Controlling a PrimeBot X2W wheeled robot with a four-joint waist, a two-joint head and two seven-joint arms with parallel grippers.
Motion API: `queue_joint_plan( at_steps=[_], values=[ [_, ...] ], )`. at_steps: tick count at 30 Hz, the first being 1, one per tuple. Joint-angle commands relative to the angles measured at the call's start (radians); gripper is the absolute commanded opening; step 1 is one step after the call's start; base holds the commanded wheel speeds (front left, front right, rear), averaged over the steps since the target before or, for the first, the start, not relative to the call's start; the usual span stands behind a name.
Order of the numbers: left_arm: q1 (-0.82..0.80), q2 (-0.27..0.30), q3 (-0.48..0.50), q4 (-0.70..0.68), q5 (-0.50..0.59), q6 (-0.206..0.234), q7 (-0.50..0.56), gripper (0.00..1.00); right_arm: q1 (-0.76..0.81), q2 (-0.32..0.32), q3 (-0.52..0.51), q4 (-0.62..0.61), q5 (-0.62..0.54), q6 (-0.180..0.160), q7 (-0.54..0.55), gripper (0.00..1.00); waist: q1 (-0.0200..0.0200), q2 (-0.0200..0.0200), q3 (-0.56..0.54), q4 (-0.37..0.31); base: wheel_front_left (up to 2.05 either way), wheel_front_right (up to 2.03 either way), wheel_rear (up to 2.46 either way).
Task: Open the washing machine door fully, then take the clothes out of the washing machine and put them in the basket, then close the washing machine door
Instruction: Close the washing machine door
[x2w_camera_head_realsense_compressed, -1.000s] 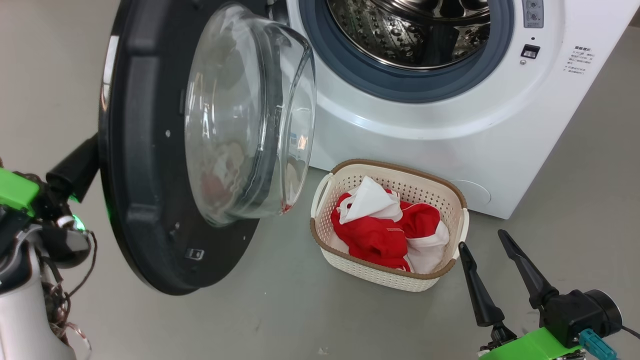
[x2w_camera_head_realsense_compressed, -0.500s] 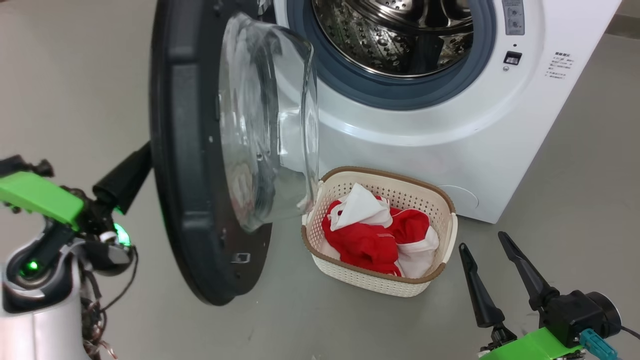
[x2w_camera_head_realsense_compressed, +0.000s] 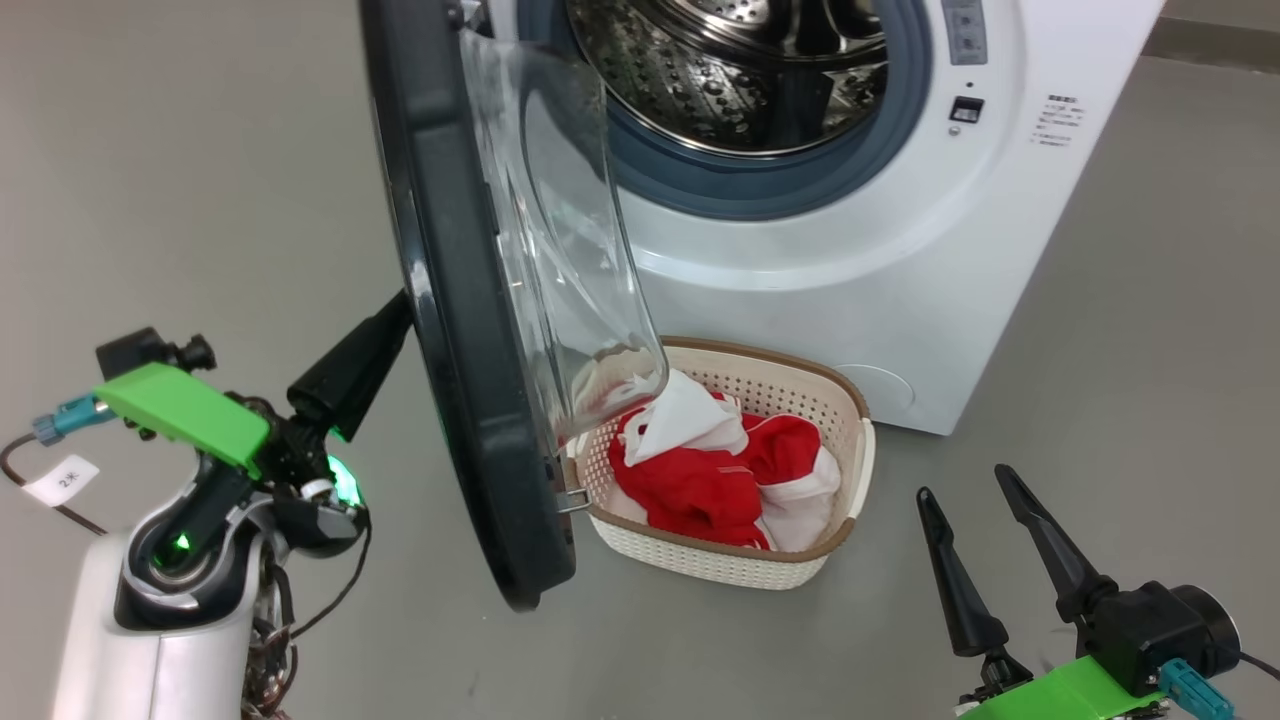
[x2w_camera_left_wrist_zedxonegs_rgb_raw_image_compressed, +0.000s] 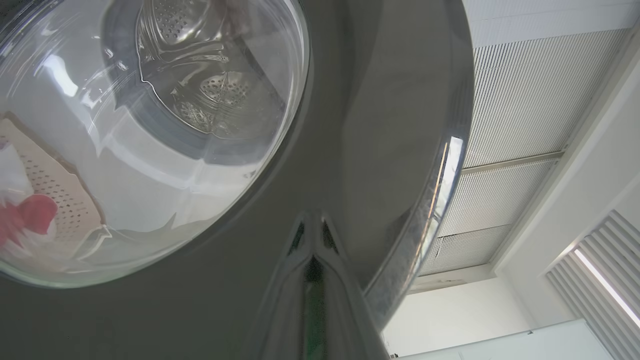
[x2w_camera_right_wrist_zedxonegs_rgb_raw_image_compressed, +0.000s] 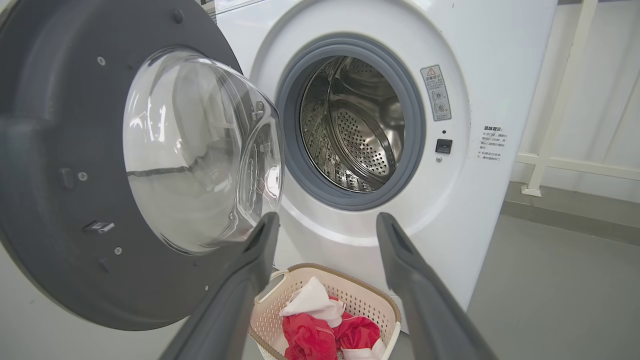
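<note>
The washing machine (x2w_camera_head_realsense_compressed: 900, 250) stands with its steel drum (x2w_camera_head_realsense_compressed: 720, 70) exposed. The washing machine door (x2w_camera_head_realsense_compressed: 450, 300) is edge-on in the head view and half swung, and its glass window (x2w_camera_head_realsense_compressed: 560, 250) bulges toward the machine. My left gripper (x2w_camera_left_wrist_zedxonegs_rgb_raw_image_compressed: 312, 257) is shut with nothing in it, its tips pressed against the door's glossy outer face. The basket (x2w_camera_head_realsense_compressed: 845, 400) sits on the floor before the machine with the clothes (x2w_camera_head_realsense_compressed: 700, 470) inside. The door's lower edge overlaps the basket's left rim in the head view. My right gripper (x2w_camera_head_realsense_compressed: 960, 480) is open and empty, right of the basket.
In the right wrist view the door's inner face (x2w_camera_right_wrist_zedxonegs_rgb_raw_image_compressed: 50, 150), the basket (x2w_camera_right_wrist_zedxonegs_rgb_raw_image_compressed: 365, 295) and the clothes (x2w_camera_right_wrist_zedxonegs_rgb_raw_image_compressed: 320, 330) lie ahead of my right gripper (x2w_camera_right_wrist_zedxonegs_rgb_raw_image_compressed: 326, 216). A white rail (x2w_camera_right_wrist_zedxonegs_rgb_raw_image_compressed: 575, 165) runs right of the machine. A tagged cable (x2w_camera_head_realsense_compressed: 60, 480) trails at my left arm.
The door has swung toward the machine, from showing its inner face to edge-on, with my left gripper following behind it. The head camera has shifted too. The right gripper stays put.
</note>
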Motion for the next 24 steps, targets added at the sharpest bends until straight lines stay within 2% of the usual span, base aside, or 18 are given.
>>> queue_joint_plan(
  at_steps=[1,11,24],
  values=[
    [-0.010,0.016,0.014,-0.022,-0.011,-0.014,-0.004,0.00,-0.018,-0.008,0.023,-0.023,0.011,0.006,-0.012,1.00,0.0000,0.0000,0.005,-0.018,0.00,0.00,0.00],
    [-0.038,0.016,-0.026,0.007,-0.041,-0.053,-0.050,0.00,-0.022,-0.008,0.018,-0.021,0.014,0.006,-0.012,1.00,0.0000,0.0000,0.016,-0.078,0.00,0.00,0.00],
    [-0.083,0.016,-0.078,0.005,-0.078,-0.077,-0.123,0.00,-0.036,-0.008,0.019,-0.027,0.020,0.006,-0.012,1.00,0.0000,0.0000,0.048,-0.140,0.00,0.00,0.00]
  ],
)
